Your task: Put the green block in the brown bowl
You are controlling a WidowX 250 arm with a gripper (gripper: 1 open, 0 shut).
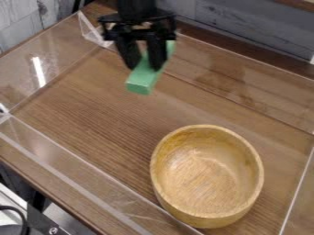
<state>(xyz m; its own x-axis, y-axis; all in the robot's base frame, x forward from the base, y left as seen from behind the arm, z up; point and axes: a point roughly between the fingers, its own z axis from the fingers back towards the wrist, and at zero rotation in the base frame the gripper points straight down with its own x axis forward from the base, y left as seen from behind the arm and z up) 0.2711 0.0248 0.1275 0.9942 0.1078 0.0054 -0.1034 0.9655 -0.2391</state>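
My hand (143,57) points nearly straight down, and its two dark fingers (128,53) are clamped around the middle of the green block (146,74). The block hangs from my grip, tilted a little, with its free lower end below my fingertips and clear of the desk (86,115). It touches nothing but my fingers.

The brown bowl (207,175) sits on the desk well apart from my hand, down and to the right of it as the camera sees things, toward the near edge. Its inside shows wood grain and holds nothing. The block is not over the bowl; bare desk lies under it and between it and the bowl's rim.

Clear walls (50,55) stand around the desk. One runs just behind my hand and to its left; another crosses the near side, to the left of the bowl. A small clear folded piece (94,33) sits up against the far wall, just left of my hand.
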